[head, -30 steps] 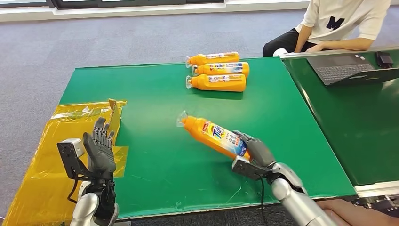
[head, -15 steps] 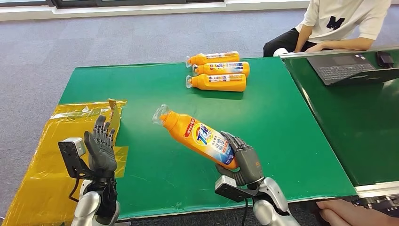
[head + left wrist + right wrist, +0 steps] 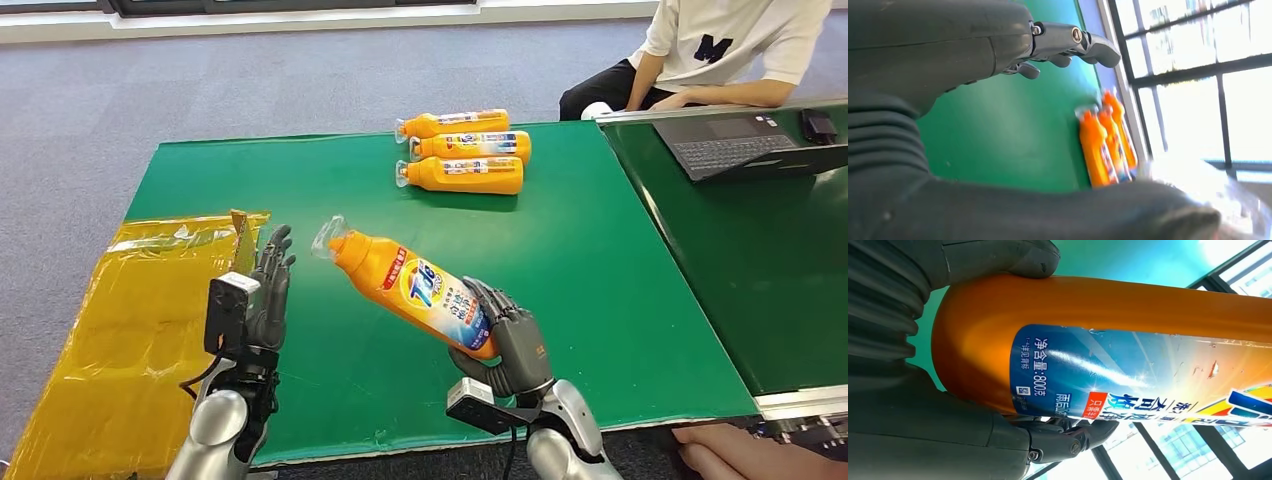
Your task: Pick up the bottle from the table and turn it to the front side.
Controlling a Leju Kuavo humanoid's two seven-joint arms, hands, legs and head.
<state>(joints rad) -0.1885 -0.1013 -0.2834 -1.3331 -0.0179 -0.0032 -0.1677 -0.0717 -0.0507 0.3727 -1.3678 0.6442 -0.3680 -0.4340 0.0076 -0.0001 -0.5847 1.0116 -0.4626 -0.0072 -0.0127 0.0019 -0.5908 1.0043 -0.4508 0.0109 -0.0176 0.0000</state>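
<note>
- The right hand (image 3: 505,345) holds the orange bottle (image 3: 410,290) by its bottom end, fingers wrapped round it.
- The bottle is up in the air over the green table (image 3: 600,250). It leans, with its clear cap pointing up and away toward the robot's left.
- Its bright label faces up.
- The left hand (image 3: 268,290) is raised near the cap, not touching it. Its fingers are straight and a little apart, and it holds nothing.
- Three more orange bottles (image 3: 462,150) lie side by side at the far end of the table.
- A person (image 3: 720,50) sits by a laptop (image 3: 735,140).
</note>
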